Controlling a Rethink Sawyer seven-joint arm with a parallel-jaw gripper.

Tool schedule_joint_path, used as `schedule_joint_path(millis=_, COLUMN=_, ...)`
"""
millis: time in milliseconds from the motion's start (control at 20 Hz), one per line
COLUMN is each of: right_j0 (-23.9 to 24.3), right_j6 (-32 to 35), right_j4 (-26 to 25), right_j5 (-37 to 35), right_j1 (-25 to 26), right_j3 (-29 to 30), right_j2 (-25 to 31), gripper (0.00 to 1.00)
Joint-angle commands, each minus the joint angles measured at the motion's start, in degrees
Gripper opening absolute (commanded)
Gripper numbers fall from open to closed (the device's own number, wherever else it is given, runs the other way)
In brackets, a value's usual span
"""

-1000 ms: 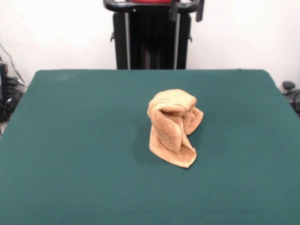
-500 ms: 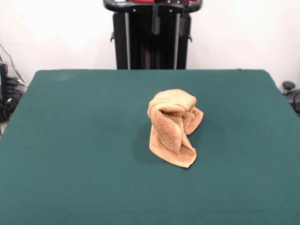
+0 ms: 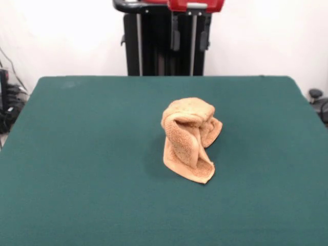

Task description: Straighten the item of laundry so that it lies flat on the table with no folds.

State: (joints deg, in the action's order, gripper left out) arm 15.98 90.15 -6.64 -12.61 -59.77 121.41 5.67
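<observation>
The orange-tan towel (image 3: 190, 137) lies crumpled in a bunched heap a little right of the middle of the dark green table (image 3: 77, 154), with a folded flap trailing toward the near side. My gripper (image 3: 190, 48) hangs at the top of the front view, above the table's far edge and well behind the towel. Its two dark fingers (image 3: 175, 38) stand apart, open and empty, under a red body.
The black pedestal (image 3: 154, 46) stands behind the table's far edge. Cables and dark equipment (image 3: 7, 105) sit off the table's left side. A dark object (image 3: 318, 100) sits off its right side. A white wall is behind.
The gripper has come down into view from the top edge, its fingers now showing lower and its red body visible. The towel has not moved.
</observation>
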Motion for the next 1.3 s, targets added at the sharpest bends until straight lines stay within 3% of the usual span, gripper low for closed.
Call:
schedule_joint_path(millis=50, right_j0=1.05, right_j6=2.43, right_j4=-3.92, right_j5=3.41, right_j1=4.76, right_j3=-1.34, right_j2=9.04, gripper=1.00)
schedule_joint_path(millis=450, right_j0=5.53, right_j6=1.30, right_j4=-6.96, right_j5=4.36, right_j1=5.83, right_j3=-2.53, right_j2=13.29, gripper=1.00)
schedule_joint_path(millis=800, right_j0=2.97, right_j6=1.69, right_j4=-10.08, right_j5=3.93, right_j1=9.58, right_j3=-7.32, right_j2=11.83, gripper=1.00)
schedule_joint_path(millis=1300, right_j0=4.47, right_j6=3.05, right_j4=-13.63, right_j5=8.32, right_j1=12.00, right_j3=-8.38, right_j2=15.12, gripper=1.00)
